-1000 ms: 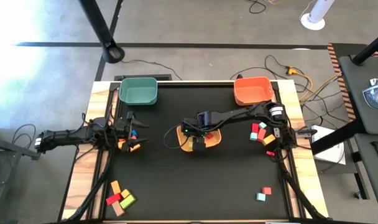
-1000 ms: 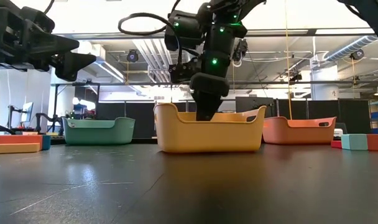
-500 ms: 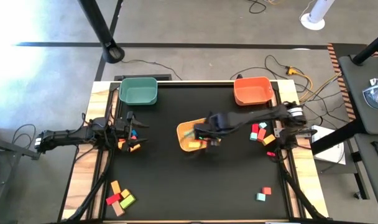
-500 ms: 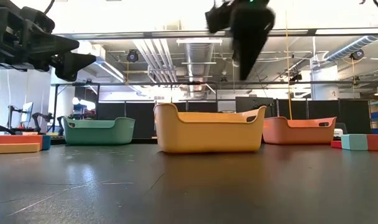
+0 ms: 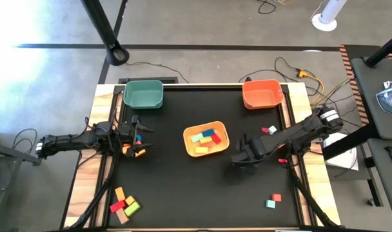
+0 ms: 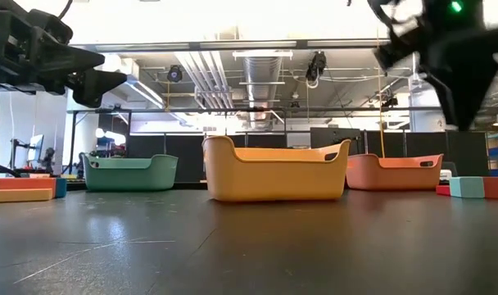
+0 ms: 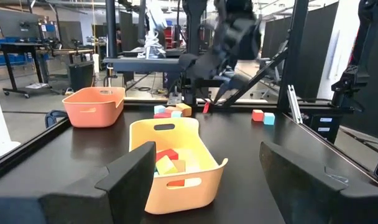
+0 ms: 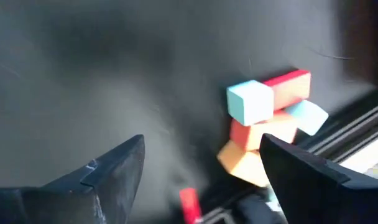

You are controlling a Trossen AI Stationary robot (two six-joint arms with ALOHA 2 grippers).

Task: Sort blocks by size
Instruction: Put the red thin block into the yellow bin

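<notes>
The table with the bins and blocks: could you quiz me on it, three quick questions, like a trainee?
1. True or false: the yellow bin holds blocks.
2. Which bin stands nearest the right gripper: A green, B yellow, C orange?
3. Fill in: the left gripper, fingers open, waits at the table's ____ edge.

Key: 1 true; 2 B; 3 left.

Around my table I see a grey concrete floor (image 5: 202, 61) crossed by cables (image 5: 293, 67). Beyond it, ceiling ducts (image 6: 261, 70) hang under bright lights.
</notes>
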